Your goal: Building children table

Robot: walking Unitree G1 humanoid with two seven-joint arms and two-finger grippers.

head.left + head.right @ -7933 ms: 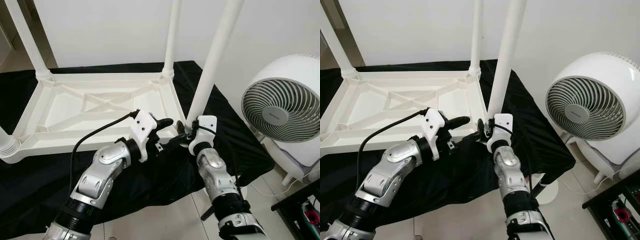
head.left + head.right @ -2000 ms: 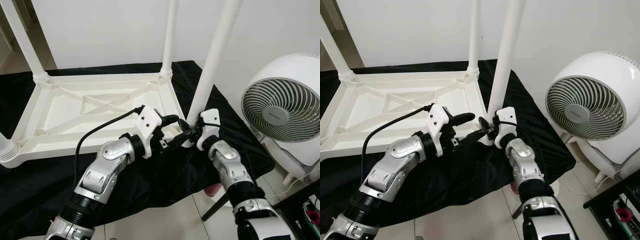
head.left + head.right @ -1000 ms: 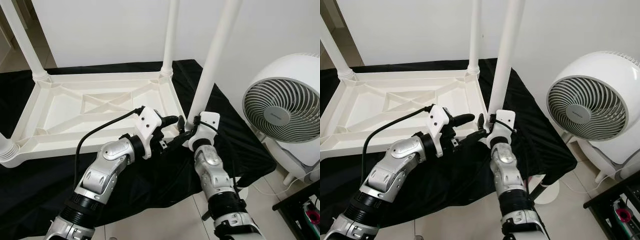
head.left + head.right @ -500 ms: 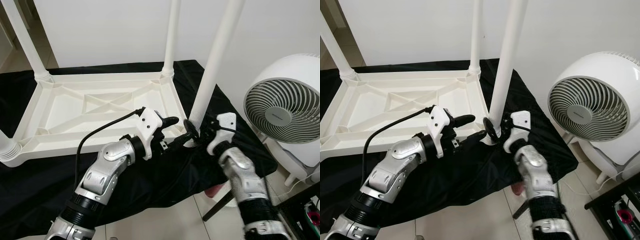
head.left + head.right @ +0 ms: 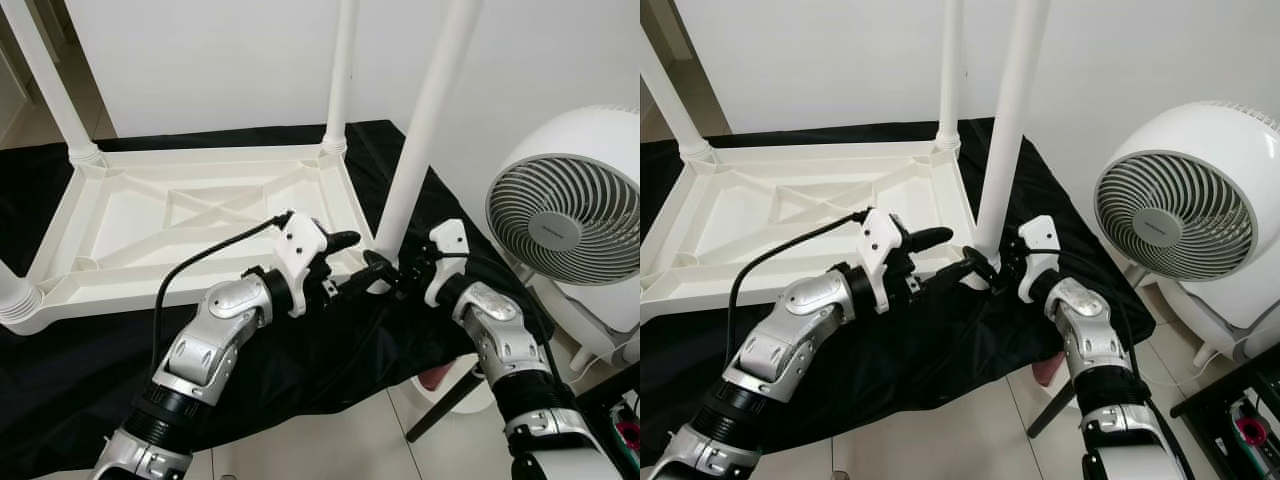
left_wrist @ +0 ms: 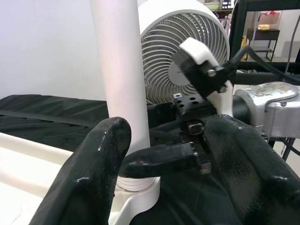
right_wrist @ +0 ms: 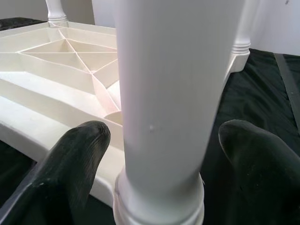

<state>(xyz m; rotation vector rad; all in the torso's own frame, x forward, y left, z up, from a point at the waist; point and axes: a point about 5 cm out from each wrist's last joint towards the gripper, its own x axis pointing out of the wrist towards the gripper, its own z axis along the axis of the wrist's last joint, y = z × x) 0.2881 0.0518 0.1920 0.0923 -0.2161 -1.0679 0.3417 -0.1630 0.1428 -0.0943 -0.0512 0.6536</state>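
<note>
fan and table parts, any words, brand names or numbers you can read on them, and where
Fan: a small grey brand mark on the round hub, too small and blurred to read.
Table top and table leg: plain white, no text.
Left gripper and right gripper: no readable marking.

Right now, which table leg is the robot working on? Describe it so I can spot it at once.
Start at the upturned white tabletop on the black cloth. At its near corner beside the white fan stands the leg. Unlike the others, the right gripper straddles its base.
</note>
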